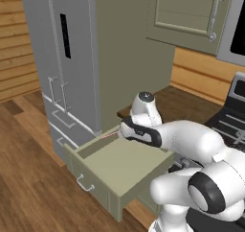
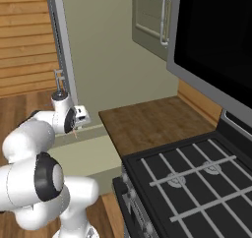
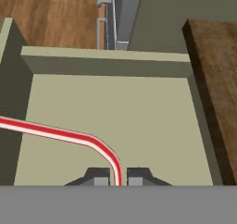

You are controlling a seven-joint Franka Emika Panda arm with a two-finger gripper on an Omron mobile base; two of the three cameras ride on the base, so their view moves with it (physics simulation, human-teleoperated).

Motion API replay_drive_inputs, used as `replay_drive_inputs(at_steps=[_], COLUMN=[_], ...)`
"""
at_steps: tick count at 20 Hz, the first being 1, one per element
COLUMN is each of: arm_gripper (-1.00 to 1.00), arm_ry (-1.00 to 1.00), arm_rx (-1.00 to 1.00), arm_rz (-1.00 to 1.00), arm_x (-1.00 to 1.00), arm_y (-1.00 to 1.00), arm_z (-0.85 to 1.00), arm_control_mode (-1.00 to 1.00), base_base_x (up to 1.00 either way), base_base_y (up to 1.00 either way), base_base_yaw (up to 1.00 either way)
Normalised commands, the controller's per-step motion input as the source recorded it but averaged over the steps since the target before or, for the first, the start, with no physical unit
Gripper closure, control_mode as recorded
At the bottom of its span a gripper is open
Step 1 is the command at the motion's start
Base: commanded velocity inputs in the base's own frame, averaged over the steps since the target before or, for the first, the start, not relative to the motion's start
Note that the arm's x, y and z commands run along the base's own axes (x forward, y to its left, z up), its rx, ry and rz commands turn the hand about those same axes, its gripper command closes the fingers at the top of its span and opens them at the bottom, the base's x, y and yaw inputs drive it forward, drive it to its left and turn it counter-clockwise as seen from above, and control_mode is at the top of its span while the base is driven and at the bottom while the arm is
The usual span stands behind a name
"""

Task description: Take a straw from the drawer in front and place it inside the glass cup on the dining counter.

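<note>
The sage-green drawer [image 1: 122, 163] stands pulled open below a brown countertop, its bare floor showing in the hand view [image 3: 125, 107]. My gripper [image 3: 117, 177] hangs over the drawer's back part, shut on the red-pink straw [image 3: 69, 136]. The straw rises between the fingertips and curves away to the left over the drawer's front panel. In the left base view the gripper [image 1: 125, 129] sits at the drawer's back corner, with the straw [image 1: 109, 135] a thin pink line sticking out leftward. The right base view has the gripper [image 2: 75, 128] above the drawer [image 2: 93, 153]. The glass cup and dining counter are out of view.
A grey fridge [image 1: 62, 58] stands just left of the drawer. A dark wood countertop [image 2: 147, 119] lies to its right, then a black stove [image 2: 192, 183] under a microwave [image 2: 216, 35]. A green wall cabinet [image 1: 191, 10] hangs above. Wood floor [image 1: 28, 178] spreads in front.
</note>
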Motion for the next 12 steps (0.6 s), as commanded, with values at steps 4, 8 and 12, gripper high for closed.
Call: replay_drive_inputs(at_steps=[4,8,12], arm_gripper=[1.0,1.0,1.0], arm_ry=[0.03,0.1,0.18], arm_rx=[0.0,0.0,0.0], arm_rz=[-0.06,-0.11,-0.16], arm_x=[-0.25,-0.45,-0.36], arm_y=[0.0,-0.03,0.0], arm_z=[1.0,1.0,0.98], arm_control_mode=[-1.0,-1.0,-1.0], base_base_x=[0.0,0.0,0.0], base_base_y=[0.0,0.0,0.0], base_base_yaw=[0.0,0.0,0.0])
